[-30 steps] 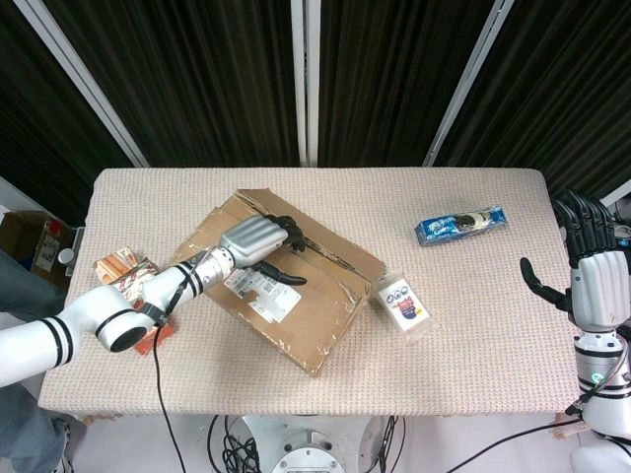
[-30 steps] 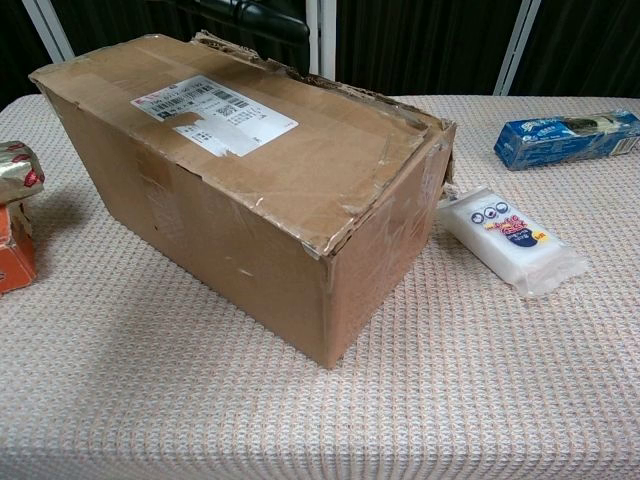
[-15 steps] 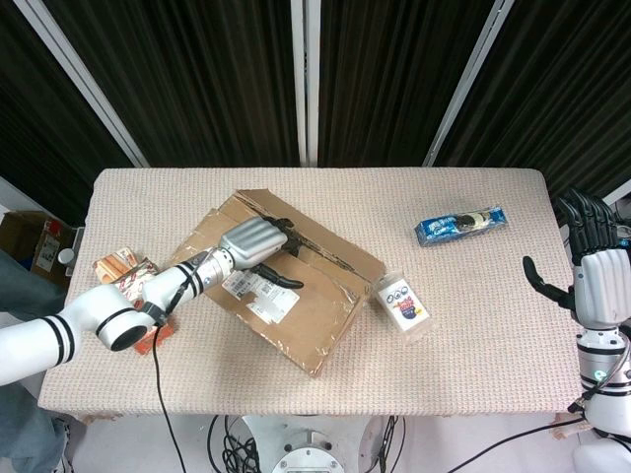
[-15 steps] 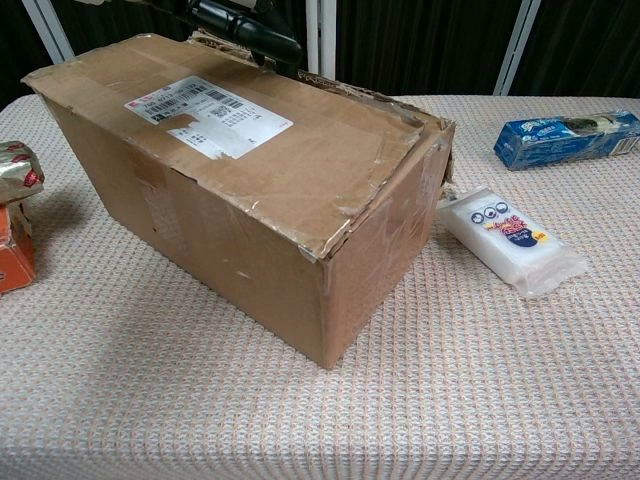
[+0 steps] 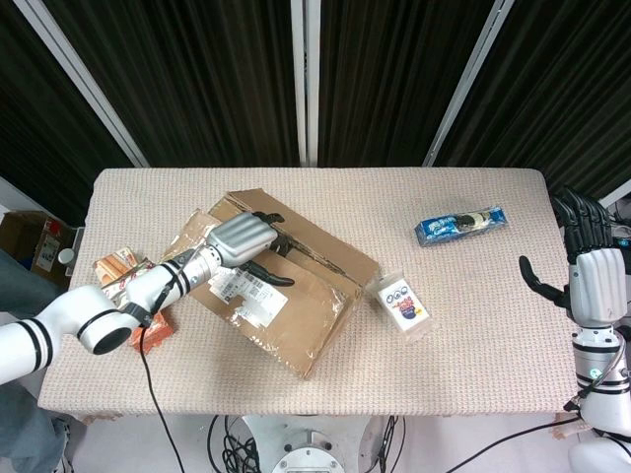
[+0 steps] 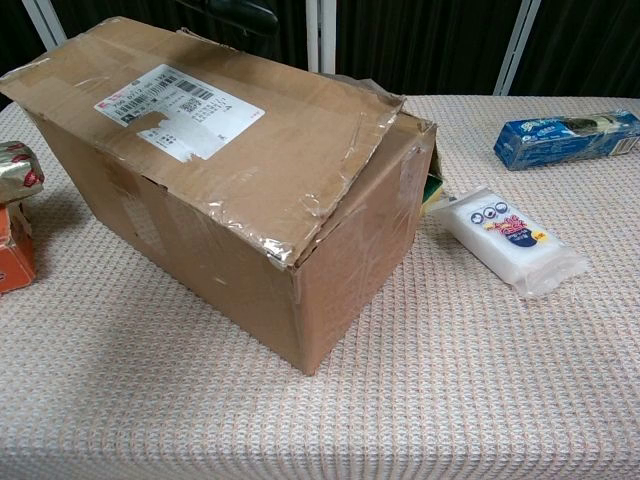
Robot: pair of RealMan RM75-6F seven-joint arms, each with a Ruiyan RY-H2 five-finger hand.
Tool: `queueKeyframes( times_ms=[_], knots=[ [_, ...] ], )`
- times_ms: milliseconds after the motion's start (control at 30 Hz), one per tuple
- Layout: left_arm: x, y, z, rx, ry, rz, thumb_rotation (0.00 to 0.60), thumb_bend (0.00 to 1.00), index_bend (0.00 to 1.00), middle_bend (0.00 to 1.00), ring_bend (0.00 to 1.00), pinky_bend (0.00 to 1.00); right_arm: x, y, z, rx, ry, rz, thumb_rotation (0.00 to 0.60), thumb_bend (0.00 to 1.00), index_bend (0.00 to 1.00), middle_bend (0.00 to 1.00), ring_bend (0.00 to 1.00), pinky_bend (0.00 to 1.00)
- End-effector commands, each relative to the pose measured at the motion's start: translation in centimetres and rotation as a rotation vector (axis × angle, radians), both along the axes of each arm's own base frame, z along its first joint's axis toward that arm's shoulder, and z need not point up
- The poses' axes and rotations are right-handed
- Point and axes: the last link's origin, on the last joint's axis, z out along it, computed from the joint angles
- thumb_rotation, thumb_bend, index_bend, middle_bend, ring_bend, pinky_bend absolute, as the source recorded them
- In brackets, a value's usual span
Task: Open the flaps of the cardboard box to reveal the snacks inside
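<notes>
The cardboard box (image 5: 296,296) lies slantwise at the table's middle left. Its long labelled flap (image 6: 220,130) is raised a little off the box's top, with a gap along its right end. My left hand (image 5: 242,236) is on the box's top and grips this flap at the centre seam, with the thumb across the label. Only its dark fingers (image 6: 235,12) show in the chest view, at the flap's far edge. A bit of green (image 6: 432,188) shows in the gap at the box's right end. My right hand (image 5: 590,278) hangs open off the table's right edge, far from the box.
A white snack pack (image 6: 510,238) lies against the box's right end. A blue biscuit pack (image 6: 568,135) sits at the back right. Red and orange snack packs (image 6: 14,215) lie left of the box, beside my left forearm (image 5: 148,291).
The labelled flap has come up off the box's top, pulled by my left hand. The box has shifted slightly to the left. My right hand has barely moved.
</notes>
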Motion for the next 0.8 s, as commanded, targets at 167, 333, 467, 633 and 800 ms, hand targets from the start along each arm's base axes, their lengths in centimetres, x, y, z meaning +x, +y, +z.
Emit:
queueKeyframes(
  times_ms=[167,333,467,633,800],
  knots=[
    [0.3,-1.0,3.5,0.033,-0.033,0.023,0.064,0.00,0.53,0.50,0.12,0.20,0.6,-0.2,-0.4,0.009,0.001,0.015,0.600,0.25,0.00,0.00,0.00,0.00],
    [-0.3,-2.1,5.8,0.047,-0.008,0.055,0.046,0.00,0.54,0.52,0.13,0.20,1.5,-0.3,-0.9,0.018,0.004,0.035,0.600,0.25,0.00,0.00,0.00,0.00],
    [-0.8,-3.0,7.8,0.079,-0.016,0.075,0.043,0.00,0.54,0.53,0.13,0.20,2.3,-0.3,-1.3,0.022,0.012,0.055,0.600,0.25,0.00,0.00,0.00,0.00],
    [-1.8,-4.2,10.3,0.134,-0.029,0.098,0.040,0.00,0.55,0.54,0.14,0.20,3.2,-0.3,-2.0,0.035,0.022,0.076,0.600,0.25,0.00,0.00,0.00,0.00],
    [-3.2,-5.3,12.2,0.174,-0.044,0.125,0.038,0.00,0.55,0.54,0.14,0.20,4.0,-0.4,-2.7,0.048,0.029,0.091,0.600,0.25,0.00,0.00,0.00,0.00]
  ],
)
